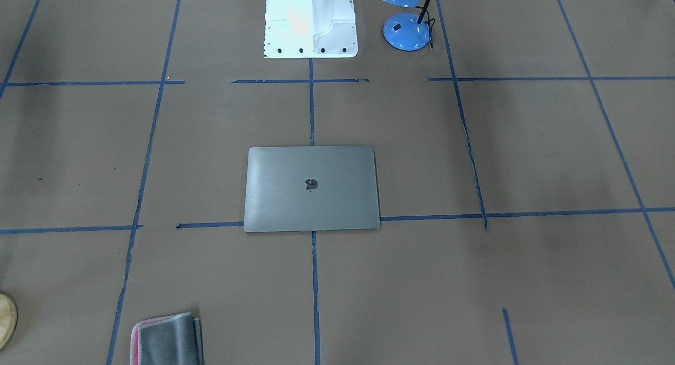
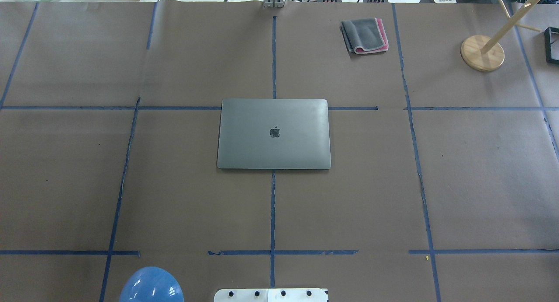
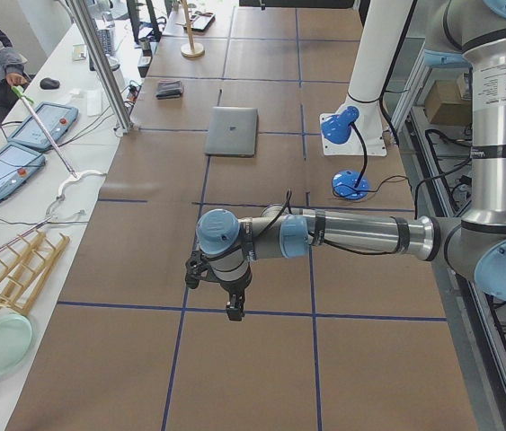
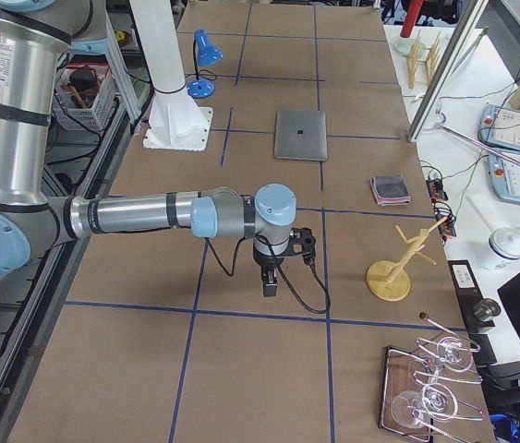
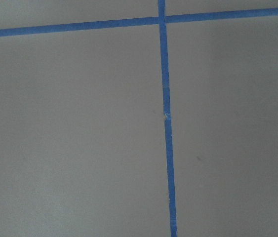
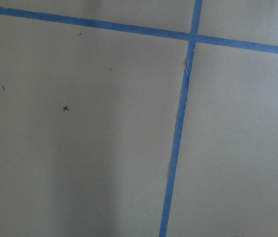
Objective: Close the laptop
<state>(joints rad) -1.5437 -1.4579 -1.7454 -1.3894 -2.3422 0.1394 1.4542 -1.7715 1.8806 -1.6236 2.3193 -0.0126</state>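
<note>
Plainly, from where I stood, little was left to do. Off at the left end, the left claw [image 3: 233,303] hung over the bare brown surface [image 2: 174,197], well apart from everything. From that side I could not tell whether its fingers were wide or narrow, and its own camera showed only paper and blue tape. Next along, near the robot's base, sat a blue lamp [image 2: 150,285]. In the middle the laptop [image 2: 274,134] lay flat on the crossing of the tape lines, lid down and apple logo up, with no gap that I could see at any edge. Beyond it, toward the far right, lay a folded grey cloth [image 2: 365,35] and a wooden stand [image 2: 482,52]. At the right end the right claw [image 4: 270,280] pointed down at bare surface, and again I could not tell its opening.

The danger, as I judged it, lay in doing more. An arm sent in to press a lid already shut would load the thin metal and the screen under it, and a hard fingertip could scratch or dent it. A sideways push would slide the slim machine across the smooth paper. A left arm sweeping in low might also clip the lamp.
</note>
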